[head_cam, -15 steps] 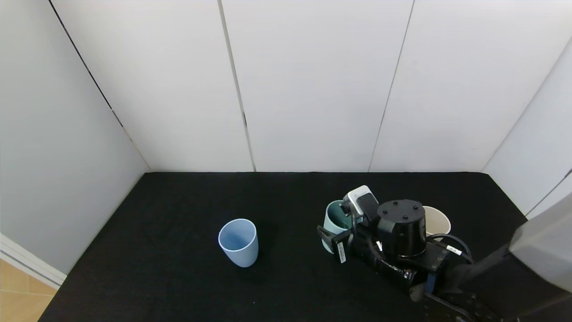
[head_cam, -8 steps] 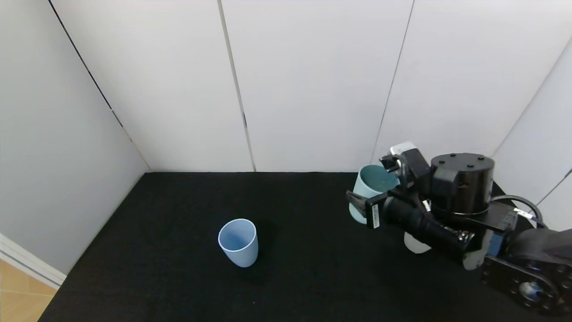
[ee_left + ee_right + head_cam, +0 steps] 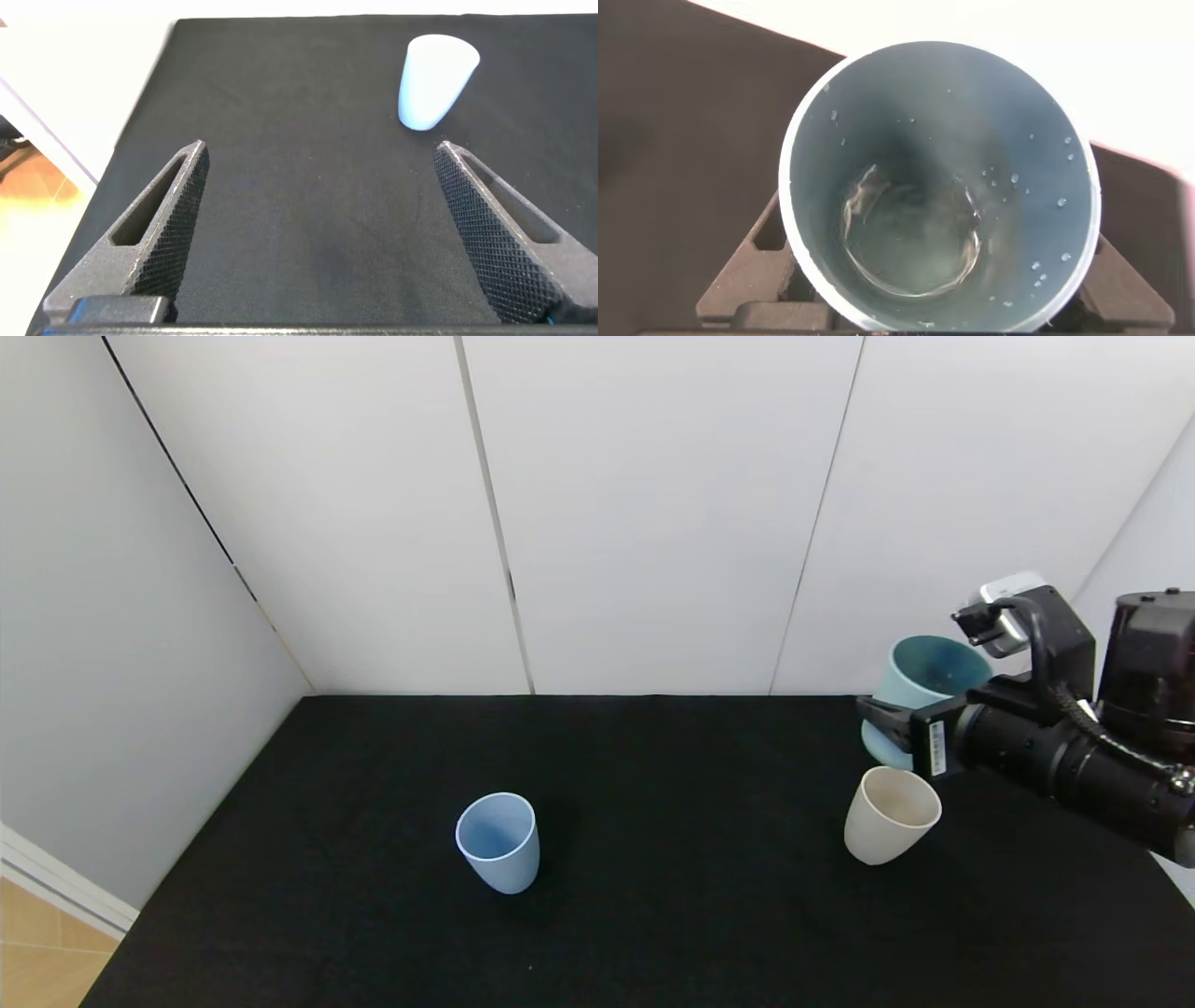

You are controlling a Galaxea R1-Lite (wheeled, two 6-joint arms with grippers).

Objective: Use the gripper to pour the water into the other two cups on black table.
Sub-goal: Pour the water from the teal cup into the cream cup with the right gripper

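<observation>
The teal cup (image 3: 920, 695) holding water (image 3: 910, 238) was pinched by the right claw (image 3: 896, 723) above the cream cup (image 3: 892, 815) at the counter's (image 3: 653, 896) right. A hasty tilt could spill past its rim. The left claw (image 3: 322, 238) was spread, the blue cup (image 3: 499, 841) far left.

Wide bare black table (image 3: 700, 859) separates light blue cup (image 3: 498, 841) from cream cup (image 3: 891, 814).

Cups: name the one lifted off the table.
The teal cup, held in the right hand; the light blue cup and cream cup stand on the black table.
</observation>
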